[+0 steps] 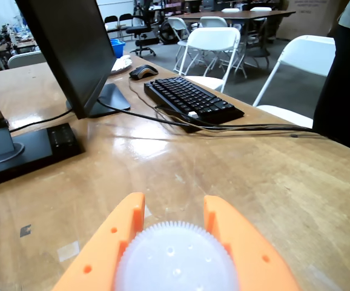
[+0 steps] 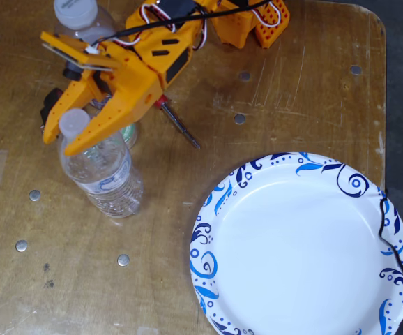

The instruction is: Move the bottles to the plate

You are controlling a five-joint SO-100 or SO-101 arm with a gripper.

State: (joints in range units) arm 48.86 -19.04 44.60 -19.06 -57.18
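Two water bottles stand on the wooden table (image 2: 271, 98), neither on the paper plate (image 2: 292, 244) yet. The orange gripper (image 2: 65, 136) straddles the nearer bottle (image 2: 100, 167) at its white cap (image 1: 175, 257), fingers either side; whether it already clamps, I cannot tell. Squeeze below the cap, lift straight, keep it upright. The second bottle (image 2: 79, 17) stands behind.
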